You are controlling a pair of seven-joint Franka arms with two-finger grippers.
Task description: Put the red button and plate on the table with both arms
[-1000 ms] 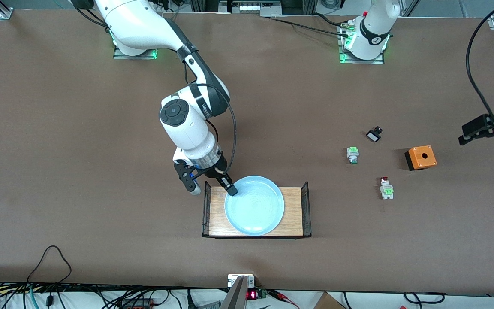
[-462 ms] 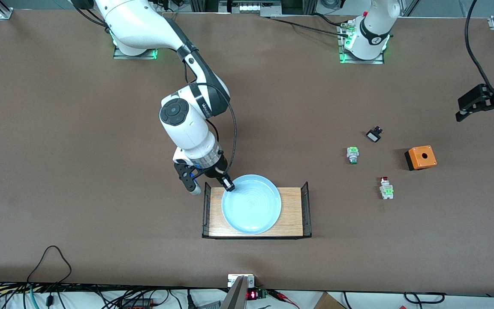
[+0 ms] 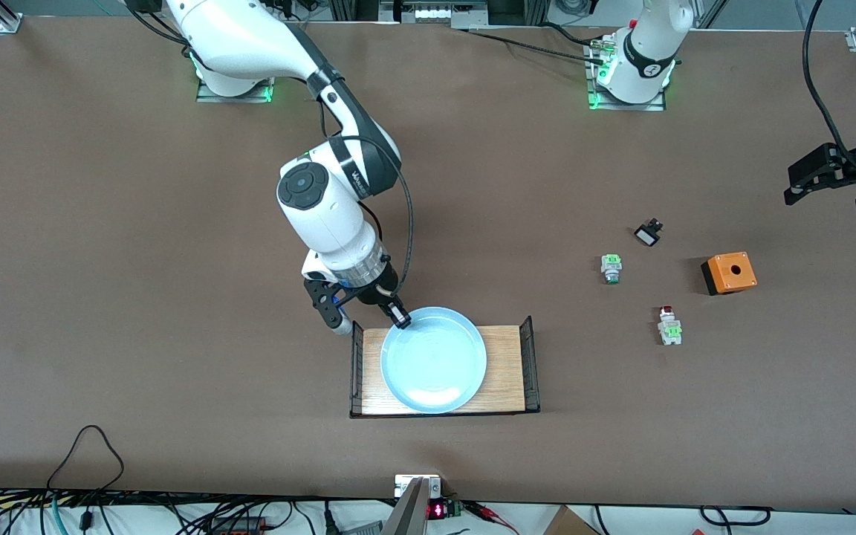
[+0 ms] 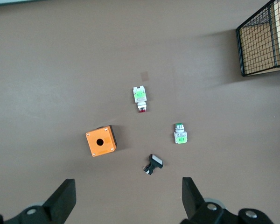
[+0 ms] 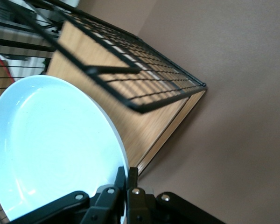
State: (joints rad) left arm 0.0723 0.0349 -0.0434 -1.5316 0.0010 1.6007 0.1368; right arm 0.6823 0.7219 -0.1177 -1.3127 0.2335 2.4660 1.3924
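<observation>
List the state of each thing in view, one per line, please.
plate: gripped at its rim by the right pincer, tilted over the tray
tray: on the table, under the plate
right pincer: shut on the plate rim
left pincer: open, over the table, holding nothing
red button: lying on the table, untouched
green button: lying on the table
orange box: resting on the table

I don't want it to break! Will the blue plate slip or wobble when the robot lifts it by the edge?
It may tip: the right gripper pinches only one spot on the plate's rim. Its glossy surface looks slippery. It looks stiff, so it probably won't bend.
</observation>
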